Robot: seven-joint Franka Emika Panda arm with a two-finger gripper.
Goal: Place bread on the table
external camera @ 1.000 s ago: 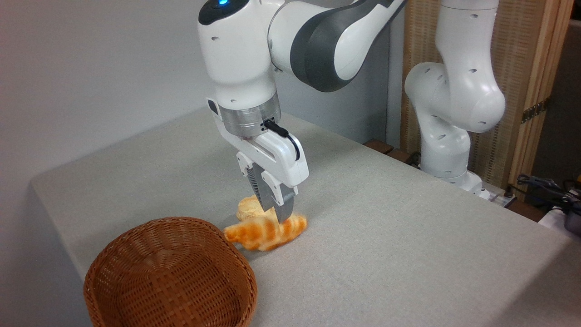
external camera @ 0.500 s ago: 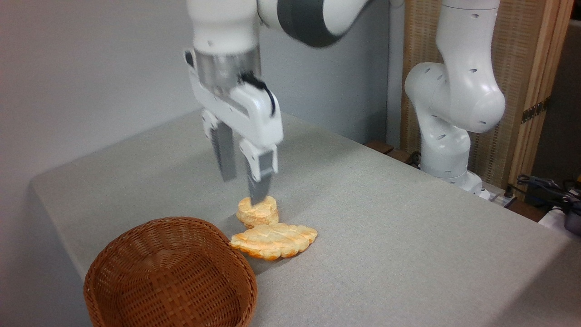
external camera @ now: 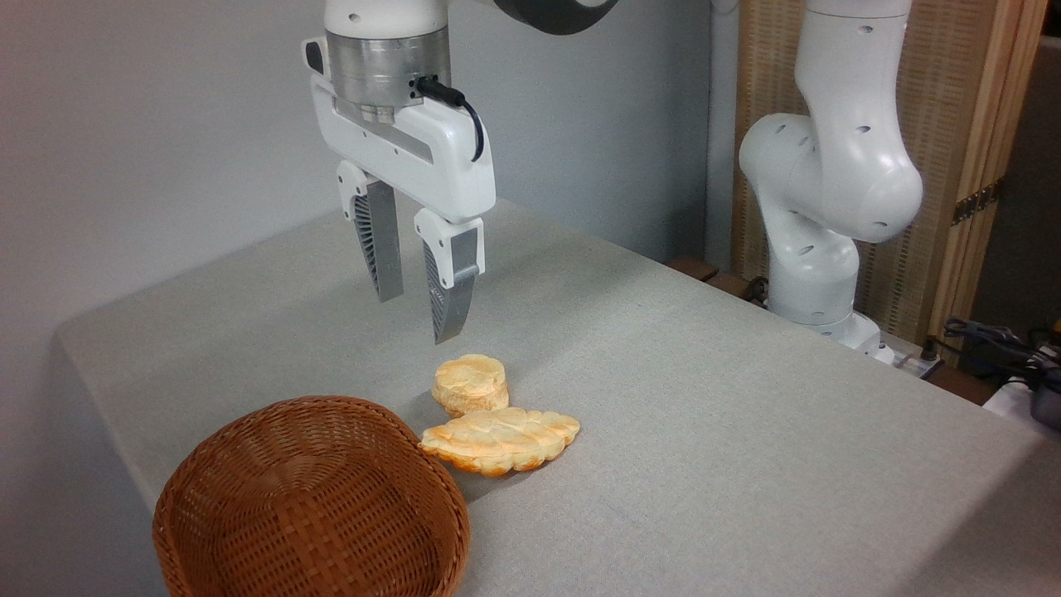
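Note:
The bread [external camera: 501, 439], a flat golden-tan loaf with leaf-like ridges, lies on the grey table [external camera: 704, 431] just right of the wicker basket's rim. My gripper [external camera: 416, 313] hangs open above and to the left of the loaf, well clear of it, with nothing between its fingers [external camera: 448, 290]. The loaf lies free and nothing touches it from above.
A small round golden bun [external camera: 470, 385] sits on the cloth right behind the loaf, almost under my fingertips. The brown wicker basket [external camera: 311, 506] stands at the front left, near the table edge. The arm's white base [external camera: 816, 274] rises at the back right.
My gripper has let go of the loaf, opened, and risen up and to the left. The loaf now rests flat on the table beside the basket.

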